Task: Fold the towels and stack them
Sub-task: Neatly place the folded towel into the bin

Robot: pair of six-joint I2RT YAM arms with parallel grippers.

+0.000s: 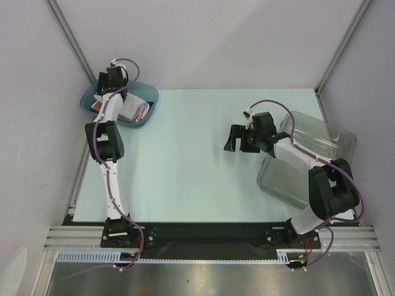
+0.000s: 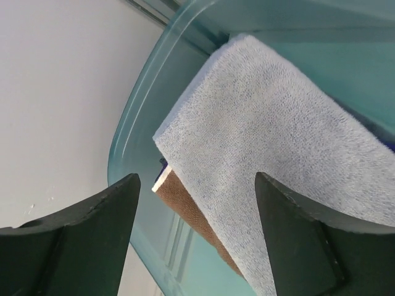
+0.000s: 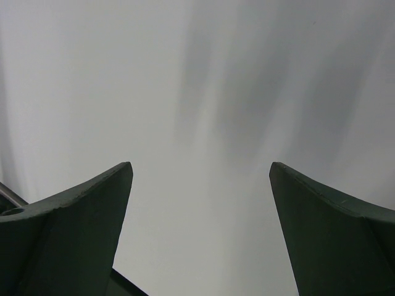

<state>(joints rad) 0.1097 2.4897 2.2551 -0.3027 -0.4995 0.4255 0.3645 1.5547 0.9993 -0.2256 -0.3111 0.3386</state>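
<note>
- Light blue towel (image 2: 271,142) lies folded on a brown towel (image 2: 194,216) in the teal tray (image 2: 139,123).
- Likely light, soft and limp, and it will sag. Best pinched at the folded edge, through all layers.
- Left claw (image 2: 196,179): jaws apart, empty, just above the pile, arm stretched far forward.
- Right claw (image 3: 200,169): jaws wide, empty, raised beside the clear bin (image 1: 321,142).

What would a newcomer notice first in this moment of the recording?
The left gripper hangs open over the teal tray at the table's far left, where a light blue towel lies on a brown towel. On the right, the right gripper hangs open beside a clear bin.
</note>
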